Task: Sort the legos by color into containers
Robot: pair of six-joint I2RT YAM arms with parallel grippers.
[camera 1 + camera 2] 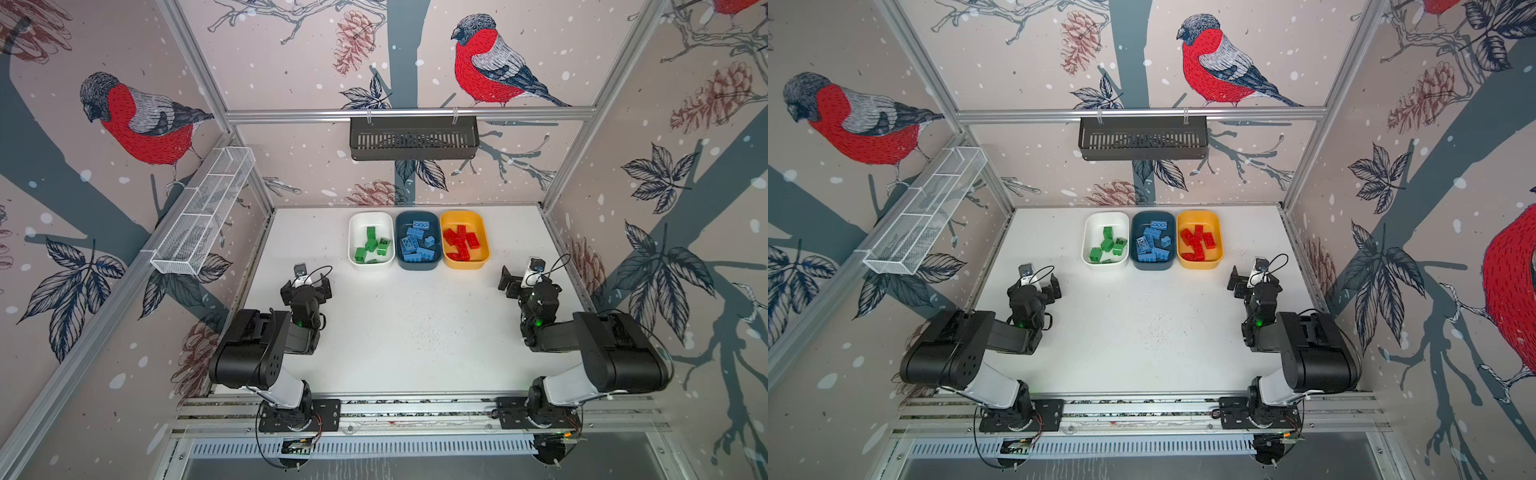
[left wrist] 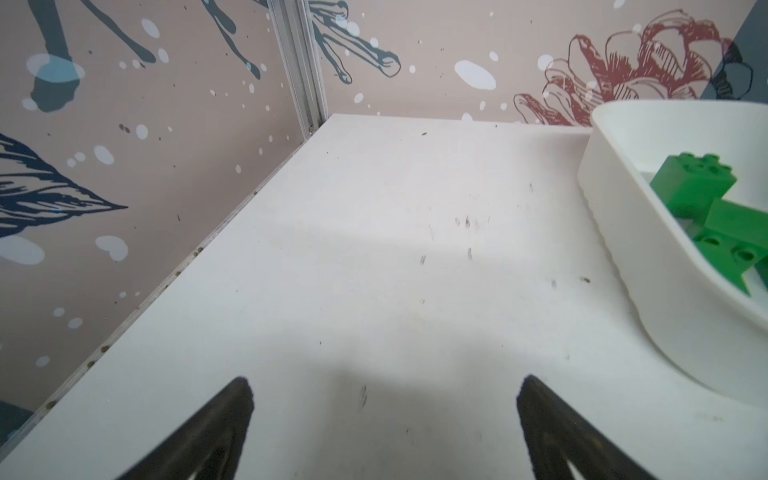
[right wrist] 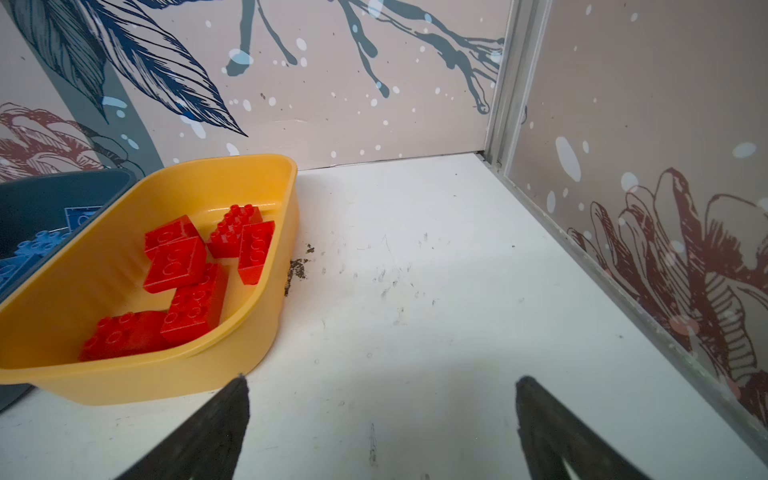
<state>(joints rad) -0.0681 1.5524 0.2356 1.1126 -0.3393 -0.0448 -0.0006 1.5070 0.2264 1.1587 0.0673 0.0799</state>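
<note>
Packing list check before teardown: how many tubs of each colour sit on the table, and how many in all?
White tub: 1
Dark teal tub: 1
Yellow tub: 1
Total: 3

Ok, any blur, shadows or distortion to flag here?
In both top views the wide lens splays the frame posts; in the left wrist view the left pincer is out of focus, soft shadow on the table; in the right wrist view the right pincer blurs, red bricks are sharp.
</note>
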